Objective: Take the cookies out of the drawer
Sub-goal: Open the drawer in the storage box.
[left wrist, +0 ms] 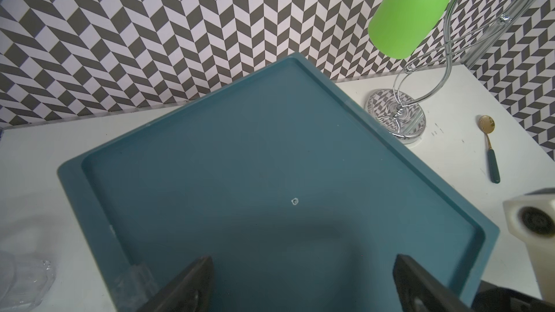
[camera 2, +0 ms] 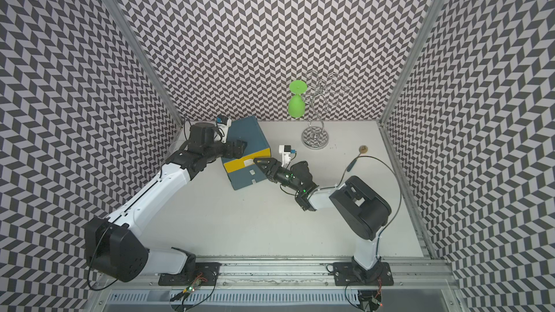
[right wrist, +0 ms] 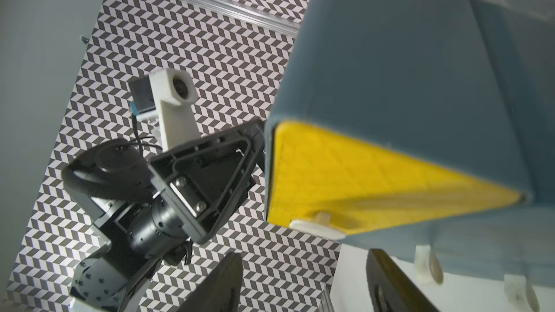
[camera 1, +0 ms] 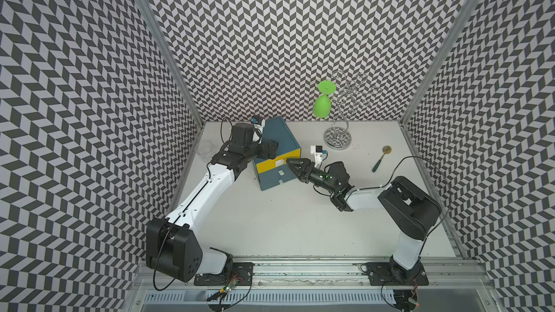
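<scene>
The cookies are hidden; none show in any view. A blue cabinet (camera 1: 280,133) stands at the back of the table, with a yellow top drawer (camera 1: 270,164) whose front sits flush with the body. The drawer has a white handle (camera 1: 280,162) (right wrist: 318,226). My right gripper (camera 1: 289,162) (right wrist: 303,255) is open just in front of that handle, with nothing between its fingers. My left gripper (camera 1: 271,148) (left wrist: 301,261) is wide open, low over the cabinet's top (left wrist: 255,160) and holding nothing.
A chrome glass rack (camera 1: 338,139) stands at the back right with a green wine glass (camera 1: 322,103) hanging upside down from it. A spoon with a dark handle (camera 1: 380,159) lies to the right. A clear plastic cup (camera 1: 204,151) sits by the left wall.
</scene>
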Robot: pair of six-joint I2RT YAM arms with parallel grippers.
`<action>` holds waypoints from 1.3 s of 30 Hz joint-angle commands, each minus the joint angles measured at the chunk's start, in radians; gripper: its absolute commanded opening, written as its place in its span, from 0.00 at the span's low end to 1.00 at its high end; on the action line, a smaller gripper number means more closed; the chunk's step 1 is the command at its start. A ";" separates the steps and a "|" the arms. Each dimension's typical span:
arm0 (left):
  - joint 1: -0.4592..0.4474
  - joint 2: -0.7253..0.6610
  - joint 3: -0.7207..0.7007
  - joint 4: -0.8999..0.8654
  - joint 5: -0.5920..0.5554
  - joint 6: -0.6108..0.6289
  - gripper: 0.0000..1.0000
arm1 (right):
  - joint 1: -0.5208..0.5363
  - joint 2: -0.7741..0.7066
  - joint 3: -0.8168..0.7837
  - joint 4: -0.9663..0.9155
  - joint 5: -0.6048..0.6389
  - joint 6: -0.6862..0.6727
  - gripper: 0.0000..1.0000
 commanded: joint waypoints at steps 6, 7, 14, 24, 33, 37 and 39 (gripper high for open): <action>0.004 0.040 -0.066 -0.153 0.033 -0.044 0.98 | 0.028 0.032 -0.024 0.132 0.023 0.074 0.69; 0.004 0.042 -0.066 -0.153 0.035 -0.043 0.98 | 0.031 0.037 -0.017 0.132 0.027 0.080 0.69; 0.012 0.040 -0.068 -0.143 0.053 -0.047 0.98 | 0.065 0.067 0.040 0.088 0.073 0.137 0.70; 0.018 0.035 -0.077 -0.133 0.070 -0.053 0.98 | 0.105 0.086 0.094 -0.007 0.169 0.193 0.70; 0.019 0.023 -0.093 -0.120 0.078 -0.053 0.98 | 0.111 0.069 0.129 -0.130 0.230 0.217 0.71; 0.020 0.019 -0.100 -0.117 0.080 -0.054 0.98 | 0.115 0.067 0.156 -0.162 0.249 0.215 0.71; 0.020 0.017 -0.102 -0.114 0.078 -0.053 0.98 | 0.119 0.060 0.172 -0.179 0.261 0.211 0.71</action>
